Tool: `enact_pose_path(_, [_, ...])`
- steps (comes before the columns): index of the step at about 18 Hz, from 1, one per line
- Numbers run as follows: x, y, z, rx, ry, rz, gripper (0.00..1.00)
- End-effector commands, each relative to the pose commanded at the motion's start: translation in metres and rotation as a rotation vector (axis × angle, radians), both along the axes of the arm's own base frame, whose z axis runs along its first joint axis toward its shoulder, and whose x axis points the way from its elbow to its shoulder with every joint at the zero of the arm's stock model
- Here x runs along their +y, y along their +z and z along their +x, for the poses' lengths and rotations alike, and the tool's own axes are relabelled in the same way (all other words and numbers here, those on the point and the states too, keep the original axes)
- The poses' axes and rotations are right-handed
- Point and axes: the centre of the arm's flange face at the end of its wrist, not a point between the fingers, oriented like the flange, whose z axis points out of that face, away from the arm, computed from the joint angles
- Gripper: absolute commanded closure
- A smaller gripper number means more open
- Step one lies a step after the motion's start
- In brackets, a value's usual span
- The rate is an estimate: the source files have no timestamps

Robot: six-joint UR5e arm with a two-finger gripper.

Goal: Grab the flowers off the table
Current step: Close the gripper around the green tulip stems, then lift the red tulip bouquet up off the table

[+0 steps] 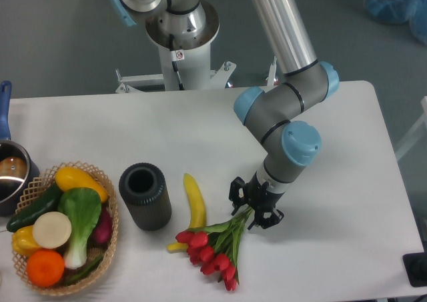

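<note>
The flowers (212,250), a bunch of red tulips with green leaves and stems, lie on the white table (347,182) near its front edge. The blooms point to the lower left and the stems run up to the right. My gripper (256,207) points down over the stem ends, and its black fingers stand on either side of them. The stem tips are hidden under the gripper. I cannot tell whether the fingers press on the stems.
A yellow banana (194,205) lies just left of the flowers and touches the blooms. A dark cylindrical cup (145,196) stands left of it. A wicker basket (110,249) of vegetables and a pot (12,175) are at the far left.
</note>
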Motion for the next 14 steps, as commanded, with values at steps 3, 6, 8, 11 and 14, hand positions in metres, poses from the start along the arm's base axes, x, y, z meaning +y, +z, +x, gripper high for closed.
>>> enact_pose_path(3, [0.0, 0.0, 0.0, -0.003, 0.01, -0.002, 0.65])
enact_pose_path(6, [0.0, 0.001, 0.0, -0.003, 0.01, 0.0, 0.69])
enact_pose_path(8, [0.0, 0.001, -0.001, -0.005, 0.017, 0.002, 0.72])
enact_pose_path(11, [0.001, 0.007, -0.003, 0.001, 0.019, 0.012, 0.72])
enact_pose_path(14, [0.0, 0.024, -0.011, 0.027, 0.025, 0.03, 0.72])
